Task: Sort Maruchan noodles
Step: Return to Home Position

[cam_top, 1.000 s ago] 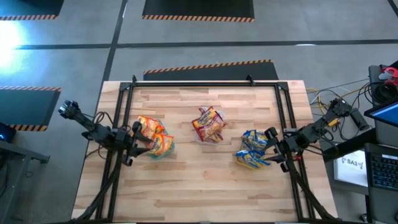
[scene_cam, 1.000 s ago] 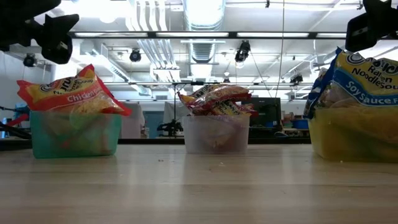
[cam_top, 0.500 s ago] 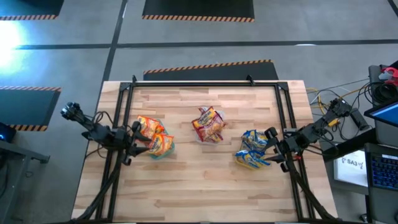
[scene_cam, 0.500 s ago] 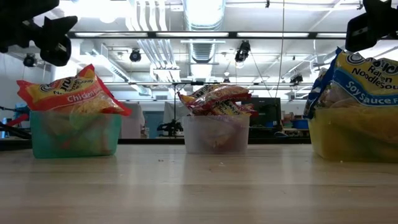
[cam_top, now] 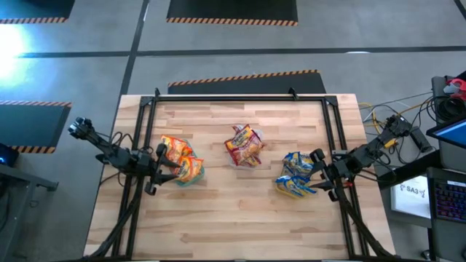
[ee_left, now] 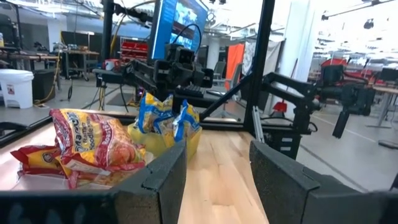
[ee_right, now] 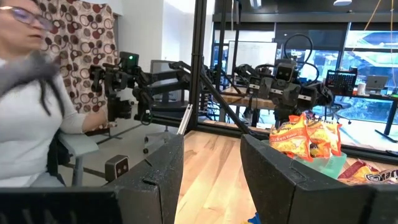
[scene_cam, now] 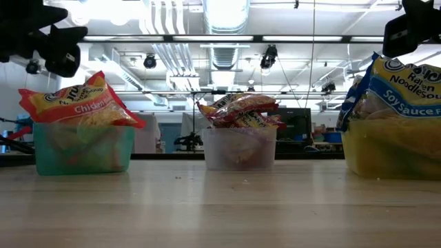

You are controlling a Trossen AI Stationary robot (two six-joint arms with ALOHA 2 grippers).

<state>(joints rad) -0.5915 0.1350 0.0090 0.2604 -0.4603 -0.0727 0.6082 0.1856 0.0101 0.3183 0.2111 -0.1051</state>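
Observation:
The Maruchan noodles sit sorted in three bins on the wooden table. Orange packets (cam_top: 179, 159) stick out of a green bin (scene_cam: 83, 148) at the left. Red packets (cam_top: 245, 145) fill a clear bin (scene_cam: 240, 150) in the middle. Blue packets (cam_top: 296, 175) fill a yellow bin (scene_cam: 391, 150) at the right. My left gripper (cam_top: 163, 161) hangs open just left of the orange packets, raised off the table and touching nothing. My right gripper (cam_top: 319, 168) hangs open just right of the blue packets, also raised with nothing between its fingers (ee_right: 267, 168).
A black frame (cam_top: 240, 97) runs round the table's far and side edges. A seated person (ee_right: 31, 99) shows beyond the table's near side. Bare wood (cam_top: 240, 218) lies toward the near edge. A laptop and cables (cam_top: 444, 131) lie off the table to the right.

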